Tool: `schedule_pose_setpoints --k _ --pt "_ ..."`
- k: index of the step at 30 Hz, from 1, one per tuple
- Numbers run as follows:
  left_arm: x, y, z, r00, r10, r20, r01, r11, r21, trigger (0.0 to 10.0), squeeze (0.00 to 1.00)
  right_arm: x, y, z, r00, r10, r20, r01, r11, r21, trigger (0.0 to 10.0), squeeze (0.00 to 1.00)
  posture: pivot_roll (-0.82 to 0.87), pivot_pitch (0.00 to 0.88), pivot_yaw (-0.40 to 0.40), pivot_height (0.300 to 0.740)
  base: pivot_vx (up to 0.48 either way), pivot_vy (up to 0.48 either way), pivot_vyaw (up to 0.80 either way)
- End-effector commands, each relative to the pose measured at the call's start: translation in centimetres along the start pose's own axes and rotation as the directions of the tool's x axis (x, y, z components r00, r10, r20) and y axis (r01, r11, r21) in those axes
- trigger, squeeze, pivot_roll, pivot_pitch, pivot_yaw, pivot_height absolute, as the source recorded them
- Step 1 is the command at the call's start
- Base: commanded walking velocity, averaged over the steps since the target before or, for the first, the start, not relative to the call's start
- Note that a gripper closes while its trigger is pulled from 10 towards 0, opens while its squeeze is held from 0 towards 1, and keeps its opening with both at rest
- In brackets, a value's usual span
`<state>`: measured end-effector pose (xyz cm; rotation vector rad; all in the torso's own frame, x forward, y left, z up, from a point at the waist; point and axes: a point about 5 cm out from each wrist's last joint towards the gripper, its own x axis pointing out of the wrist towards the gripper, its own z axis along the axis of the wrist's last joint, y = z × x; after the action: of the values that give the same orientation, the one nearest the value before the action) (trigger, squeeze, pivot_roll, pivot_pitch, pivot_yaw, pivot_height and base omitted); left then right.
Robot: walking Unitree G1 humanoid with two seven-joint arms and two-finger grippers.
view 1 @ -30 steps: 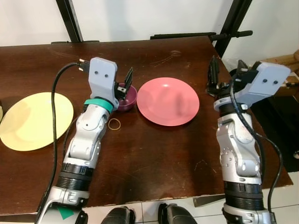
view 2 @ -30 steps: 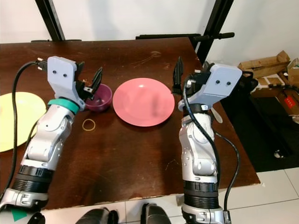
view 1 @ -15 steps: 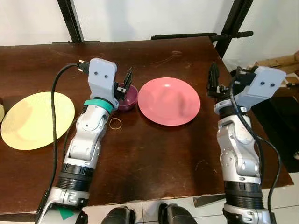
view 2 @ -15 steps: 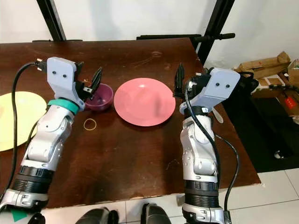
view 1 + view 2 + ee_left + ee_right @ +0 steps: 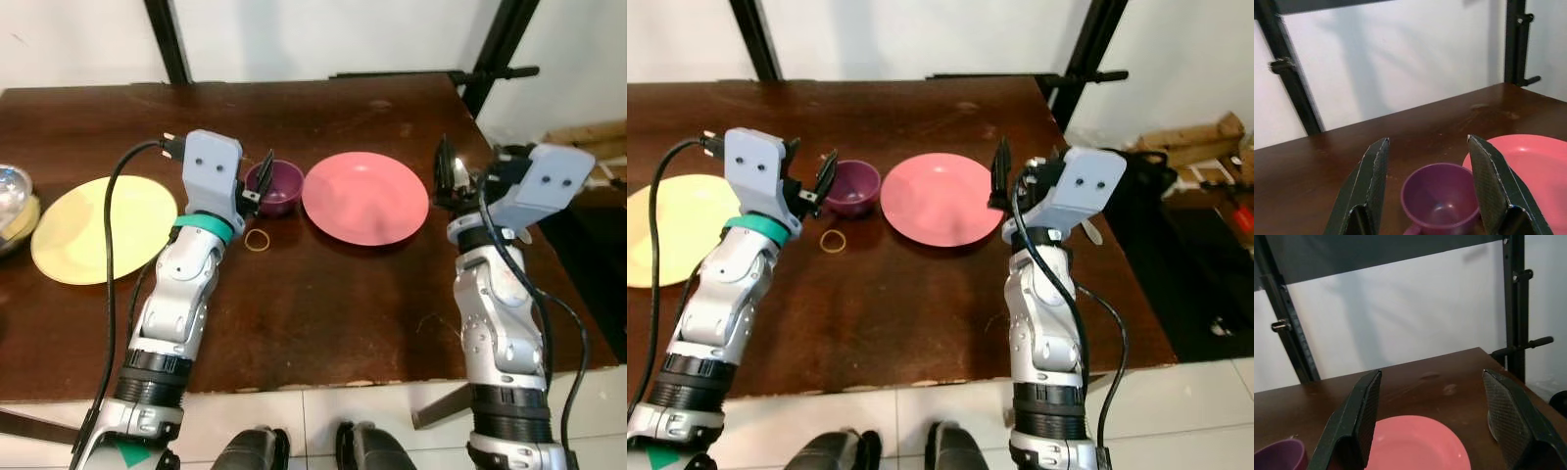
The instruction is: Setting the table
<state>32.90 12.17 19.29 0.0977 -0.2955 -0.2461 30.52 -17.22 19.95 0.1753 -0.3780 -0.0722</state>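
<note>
Purple cup (image 5: 274, 186), small, round and smooth-walled with a glossy inside, stands upright on the dark brown wooden table (image 5: 323, 294), just ahead of the left end effector (image 5: 1427, 191), whose two black textured fingers (image 5: 1371, 186) are spread apart with the cup between their lines of reach but not touching it. Beside the cup, toward the right end effector (image 5: 1432, 426), lies a shallow round pink plate (image 5: 364, 197), matte and plain. That right end effector hovers released, fingers wide, near the plate's right-hand rim. A thin tan rubber band (image 5: 258, 239) lies flat just below the left end effector. Well off to its outer side rests a flat yellow plate (image 5: 103, 227), with a shiny metal bowl (image 5: 12, 192) beyond it at the table's edge.
</note>
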Motion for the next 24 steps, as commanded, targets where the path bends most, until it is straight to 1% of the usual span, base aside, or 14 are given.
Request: schedule_pose_setpoints --k 1,5,12,24 --pt "0.03 -0.1 -0.03 1.0 -0.011 0.0 0.011 1.0 0.017 10.0 0.0 -0.19 -0.37 -0.06 1.0 -0.018 -0.004 0.018 1.0 -0.002 10.0 0.0 -0.02 0.0 0.06 0.74 -0.285 0.0 0.0" --pt "0.17 -0.25 -0.01 1.0 -0.018 0.001 0.018 1.0 0.015 10.0 0.0 -0.53 -0.59 -0.15 1.0 -0.026 -0.008 0.026 1.0 -0.005 10.0 0.0 -0.03 0.0 0.068 0.74 -0.283 0.0 0.0" --pt "0.23 -0.58 -0.01 1.0 -0.023 0.003 0.023 1.0 0.002 10.0 0.0 -0.43 -0.69 -0.09 0.999 -0.033 -0.009 0.033 0.999 0.009 10.0 0.0 -0.04 0.0 0.066 0.74 -0.282 0.0 0.0" --pt "0.21 -0.64 -0.01 1.0 -0.022 0.002 0.022 1.0 -0.004 10.0 0.0 -0.53 -0.73 -0.21 0.999 -0.039 -0.019 0.039 0.999 0.021 10.0 0.0 -0.03 0.0 0.066 0.74 -0.283 0.0 0.0"
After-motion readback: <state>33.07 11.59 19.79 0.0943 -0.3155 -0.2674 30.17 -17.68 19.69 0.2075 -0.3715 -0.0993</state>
